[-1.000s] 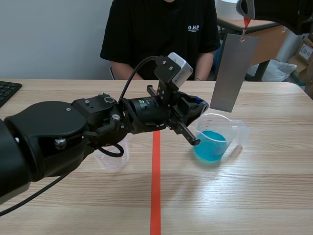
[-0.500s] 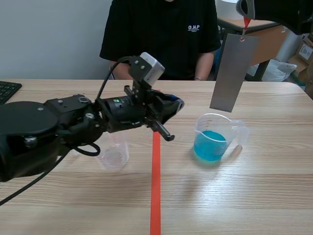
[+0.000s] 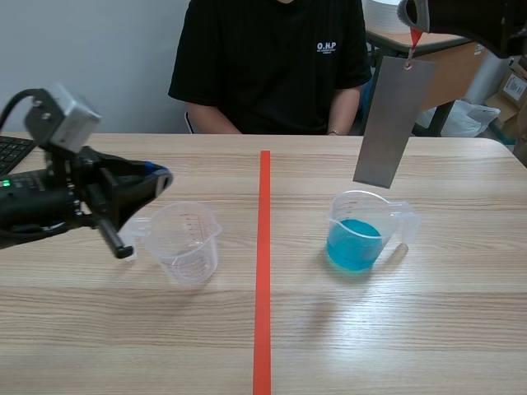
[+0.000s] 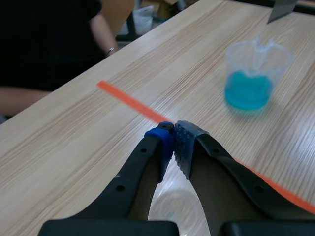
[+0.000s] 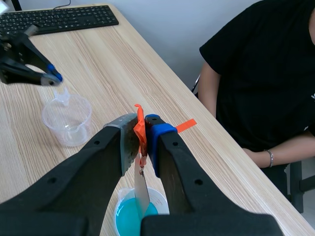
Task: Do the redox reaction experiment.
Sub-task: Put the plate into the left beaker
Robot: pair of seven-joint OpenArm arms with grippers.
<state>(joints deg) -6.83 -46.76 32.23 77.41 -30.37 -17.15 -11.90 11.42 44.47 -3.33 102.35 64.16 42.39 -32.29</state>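
We see a person (image 3: 272, 66) in a black T-shirt seated across the wooden table (image 3: 395, 329). A black keyboard (image 3: 12, 152) lies at its left edge. Beyond the far right corner we make out a whitish bag (image 3: 465, 119).

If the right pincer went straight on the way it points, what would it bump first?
Probably nothing on the table, as the right pincer points nearly level, well above the beaker of blue liquid; the metal strip hanging from it would pass over the beaker too.
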